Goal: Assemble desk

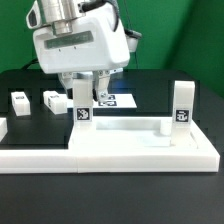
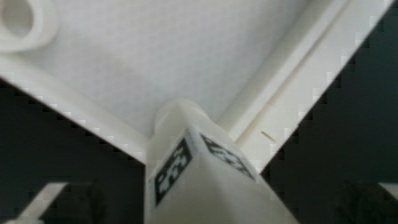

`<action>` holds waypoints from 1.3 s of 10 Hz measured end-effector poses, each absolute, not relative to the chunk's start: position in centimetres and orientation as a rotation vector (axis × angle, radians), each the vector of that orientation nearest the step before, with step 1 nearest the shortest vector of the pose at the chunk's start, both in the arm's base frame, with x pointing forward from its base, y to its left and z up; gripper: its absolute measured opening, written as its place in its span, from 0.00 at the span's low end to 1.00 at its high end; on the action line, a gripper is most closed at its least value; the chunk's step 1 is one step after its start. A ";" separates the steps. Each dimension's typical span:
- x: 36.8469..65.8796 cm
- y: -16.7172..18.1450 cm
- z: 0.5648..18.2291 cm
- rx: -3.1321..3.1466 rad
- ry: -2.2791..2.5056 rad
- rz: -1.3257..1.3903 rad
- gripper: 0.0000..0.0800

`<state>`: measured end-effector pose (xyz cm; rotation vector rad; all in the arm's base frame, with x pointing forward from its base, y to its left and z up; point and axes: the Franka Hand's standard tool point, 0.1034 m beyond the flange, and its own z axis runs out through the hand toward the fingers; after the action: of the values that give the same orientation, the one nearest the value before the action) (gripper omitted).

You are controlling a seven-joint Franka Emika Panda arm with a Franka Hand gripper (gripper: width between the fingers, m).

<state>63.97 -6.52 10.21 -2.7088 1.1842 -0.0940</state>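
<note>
Black table (image 1: 30, 82), green backdrop (image 1: 190, 40); fingers (image 1: 101, 88) apparently spread clear of the upright leg (image 1: 82, 113).

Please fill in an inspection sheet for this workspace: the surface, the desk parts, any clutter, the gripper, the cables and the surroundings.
Surface: black table, flat.
Job's things: the white tabletop lies flat at the front. The left leg and the right leg stand upright at its corners, named by their side in the exterior view. Two loose legs lie on the table at that view's left.
Clutter: only the marker board, flat behind the gripper.
Grippers: the gripper is open above the left leg. Its fingers stand on either side of the leg, with gaps showing in the wrist view.
Cables: black, along the robot arm.
Surroundings: green wall behind the table.
</note>
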 end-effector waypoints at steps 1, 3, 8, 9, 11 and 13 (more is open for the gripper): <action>64.2 -6.7 10.6 -2.890 0.862 -0.120 0.81; 63.9 -6.2 10.3 -3.040 0.345 -0.102 0.81; 63.6 -6.1 10.1 -2.997 0.565 -0.073 0.47; 63.6 -6.1 10.1 -2.986 0.614 -0.070 0.36; 63.8 -6.0 10.2 -2.901 0.920 -0.064 0.36; 63.9 -5.9 10.1 -2.687 1.392 -0.050 0.36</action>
<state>63.85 -5.87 10.12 -2.6865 1.3921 -0.0504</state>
